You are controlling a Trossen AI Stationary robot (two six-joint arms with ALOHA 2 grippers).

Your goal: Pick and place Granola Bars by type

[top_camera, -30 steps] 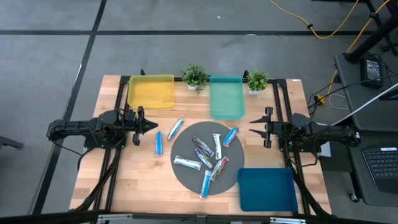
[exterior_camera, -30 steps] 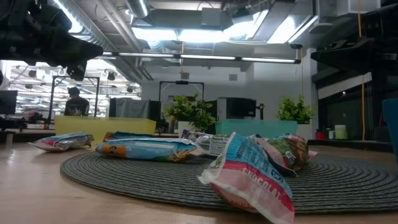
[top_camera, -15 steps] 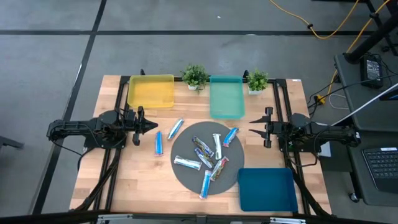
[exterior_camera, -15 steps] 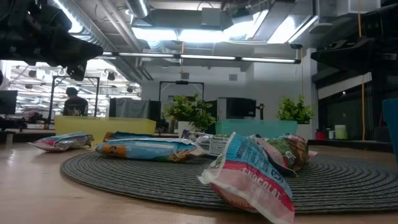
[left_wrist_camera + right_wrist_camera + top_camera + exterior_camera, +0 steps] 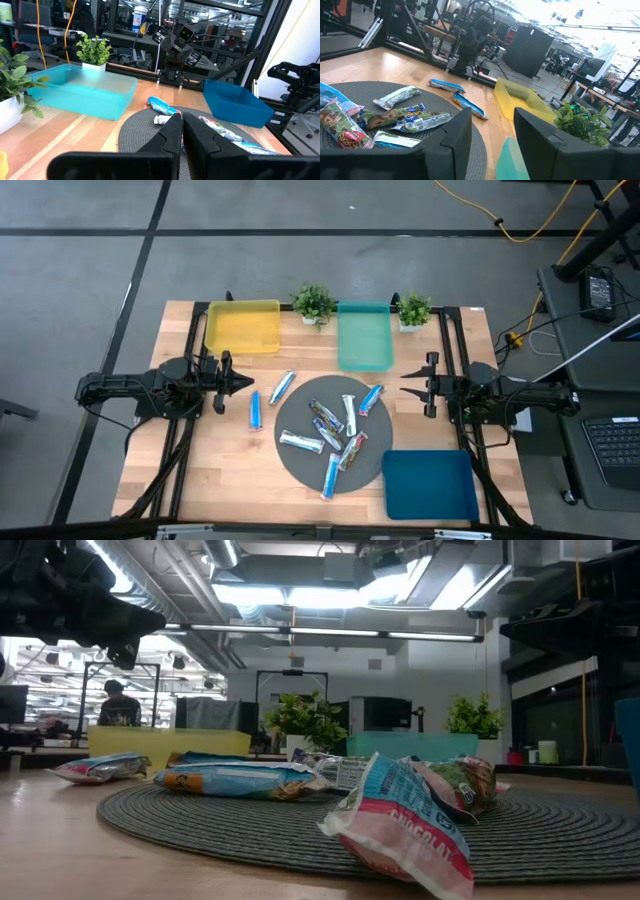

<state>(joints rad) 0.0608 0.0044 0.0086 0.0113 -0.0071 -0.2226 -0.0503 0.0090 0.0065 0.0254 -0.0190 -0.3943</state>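
Waiting claws: left gripper pinched together at the bench's left edge; right gripper at the right edge, fingers apart (nothing held).
Granola Bars: heaped on the round mat mid-bench, two beside it.
Advice: take an outlying single bar first, gripping across its width.

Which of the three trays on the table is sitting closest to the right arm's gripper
The teal tray, beside the plants, with its near right corner close to the right gripper. The dark blue tray sits farther off at the table's near right corner, and the yellow tray is over on the left arm's side.
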